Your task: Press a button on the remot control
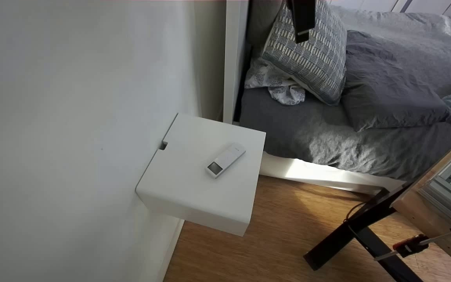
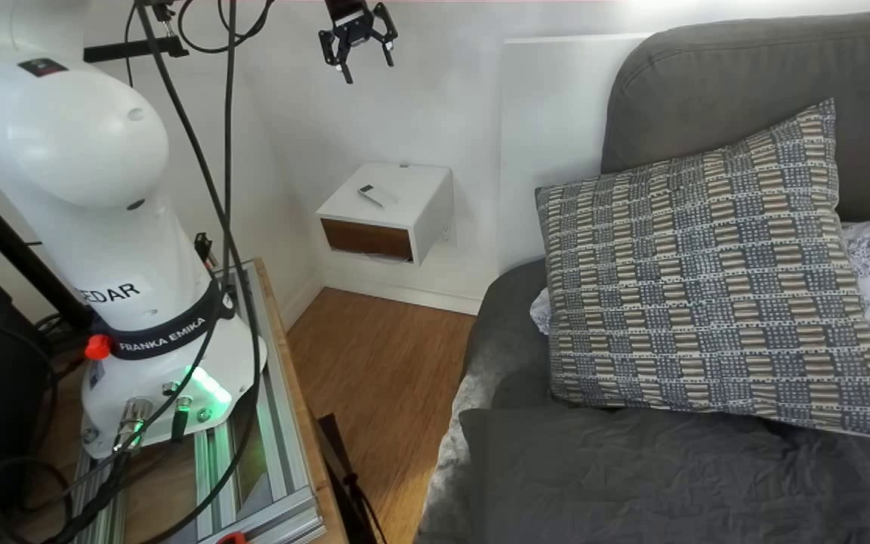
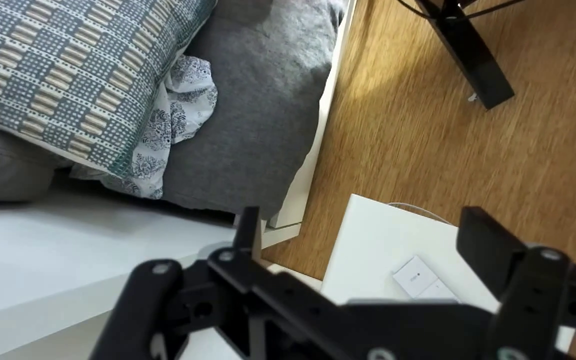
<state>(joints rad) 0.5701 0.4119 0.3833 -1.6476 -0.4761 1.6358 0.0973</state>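
White oblong remote ctrl [image 1: 226,160] is carried by boxy white counter [image 1: 192,182], well below black jaws, spread wide w/ nothing gripped.

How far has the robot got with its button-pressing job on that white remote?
Nothing of the press looks done: the gripper hangs open, apart from the remote, which lies on the white nightstand. In hand: nothing certain; the gripper is empty and higher than the nightstand. Left: likely coming down to the remote, then the press itself.
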